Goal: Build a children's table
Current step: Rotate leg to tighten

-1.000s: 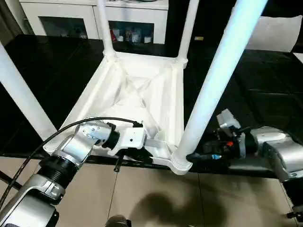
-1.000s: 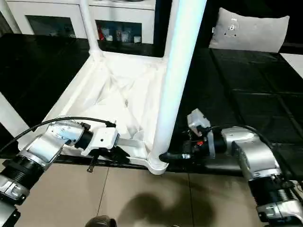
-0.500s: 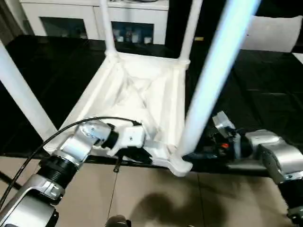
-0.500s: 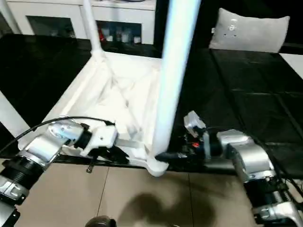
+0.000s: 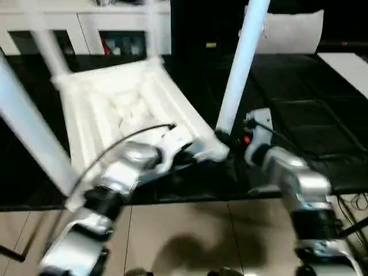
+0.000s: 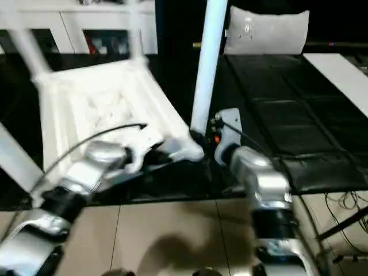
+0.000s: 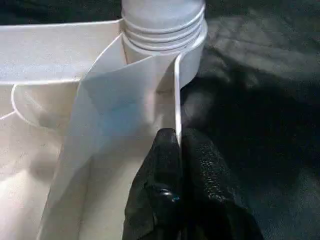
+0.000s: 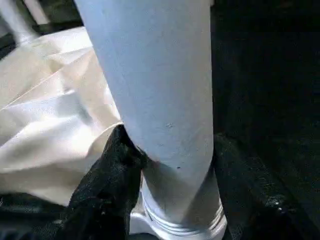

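The children's table (image 5: 115, 106) lies upside down on the black surface, ribbed underside up, with its white legs standing upward. My left gripper (image 7: 176, 137) is shut on the thin rim of the top, right beside the near corner socket (image 7: 162, 30). In the eye views it sits at that same near corner (image 5: 192, 150). The leg (image 8: 160, 85) in that socket rises tall (image 5: 241, 63). My right gripper (image 8: 172, 147) is shut on that leg's base, one black finger (image 8: 107, 185) on each side, just above the socket.
A long white cabinet (image 5: 86, 23) stands at the back, and a white cushion (image 5: 293, 31) lies at the back right. Another leg (image 5: 26, 129) rises close on the left. The black surface ends at a front edge (image 5: 190, 198) above the tiled floor.
The camera has swung, so the whole picture has shifted. My right gripper's fingers have closed in on the leg's base. The left gripper keeps its hold on the rim.
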Robot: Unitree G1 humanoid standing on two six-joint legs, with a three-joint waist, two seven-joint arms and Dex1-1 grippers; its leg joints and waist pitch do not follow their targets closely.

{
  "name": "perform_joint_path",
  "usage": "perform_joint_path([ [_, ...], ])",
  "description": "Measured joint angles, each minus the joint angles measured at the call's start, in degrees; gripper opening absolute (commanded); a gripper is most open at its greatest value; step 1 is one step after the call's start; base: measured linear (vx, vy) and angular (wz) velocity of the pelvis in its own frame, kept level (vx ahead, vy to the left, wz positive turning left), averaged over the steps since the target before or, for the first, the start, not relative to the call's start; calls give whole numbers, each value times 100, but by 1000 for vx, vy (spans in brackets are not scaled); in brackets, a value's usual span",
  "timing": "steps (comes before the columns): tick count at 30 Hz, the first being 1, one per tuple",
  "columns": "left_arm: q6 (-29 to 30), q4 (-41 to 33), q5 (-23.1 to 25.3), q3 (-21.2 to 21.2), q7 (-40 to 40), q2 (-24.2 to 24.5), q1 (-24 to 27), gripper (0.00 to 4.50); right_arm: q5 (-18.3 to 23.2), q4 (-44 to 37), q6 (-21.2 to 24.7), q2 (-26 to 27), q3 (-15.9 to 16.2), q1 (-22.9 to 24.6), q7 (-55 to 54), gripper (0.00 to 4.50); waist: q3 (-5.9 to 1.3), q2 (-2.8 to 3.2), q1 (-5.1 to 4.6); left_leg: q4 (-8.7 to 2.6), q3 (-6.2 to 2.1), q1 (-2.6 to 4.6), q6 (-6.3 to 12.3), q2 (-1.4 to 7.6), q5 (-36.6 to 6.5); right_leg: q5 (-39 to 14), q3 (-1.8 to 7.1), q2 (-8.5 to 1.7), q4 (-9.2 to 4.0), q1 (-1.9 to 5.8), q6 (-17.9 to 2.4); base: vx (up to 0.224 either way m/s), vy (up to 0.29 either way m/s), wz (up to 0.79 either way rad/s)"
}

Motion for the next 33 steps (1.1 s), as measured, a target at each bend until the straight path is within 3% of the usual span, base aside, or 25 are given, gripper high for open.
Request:
perform_joint_path([
  [7, -256, -20, 6, -50, -121, 137, 23, 0, 45, 29, -103, -74, -40, 28, 363, 317, -1, 3, 32, -13, 1, -24, 33, 0, 3, -1, -2, 2, -22, -19, 0, 0, 0, 0],
  [16, -1317, -1, 71, -368, -1103, 843, 119, 0, 147, 166, -657, -1175, 308, 185, 2133, 381, 8, 20, 244, 10, 1, -24, 15, -1, -7, 10, -2, -6, -19, -7, 1, 0, 0, 0],
  [18, -1628, 8, 69, -486, -1411, 1037, 119, 0, 160, 172, -673, -1634, 450, 184, 2819, 397, 8, 20, 289, 20, 2, -24, 23, -3, -13, 10, -2, -8, -20, 0, 1, 0, 0, 0],
  [25, -2390, 62, 35, -647, -2359, 1612, 130, 0, 246, 219, -1166, -2387, 751, 187, 4352, 397, 7, 20, 352, 23, 2, -10, 25, 0, -14, 10, -4, -9, -16, 13, 1, 0, 0, 0],
  [27, -2539, 36, 0, -702, -2608, 1697, 140, 0, 247, 241, -1266, -2454, 905, 187, 4663, 362, 7, 20, 391, 27, 2, -10, 25, 0, -14, 10, -4, -10, -16, 15, 1, 0, 0, 0],
  [33, -2811, -147, -60, -922, -3163, 1842, 148, 0, 300, 223, -1338, -2524, 1196, 189, 5440, 325, 6, 21, 513, 32, 4, -11, 28, 0, -16, 10, -4, -12, -16, 19, 0, 0, 0, 0],
])
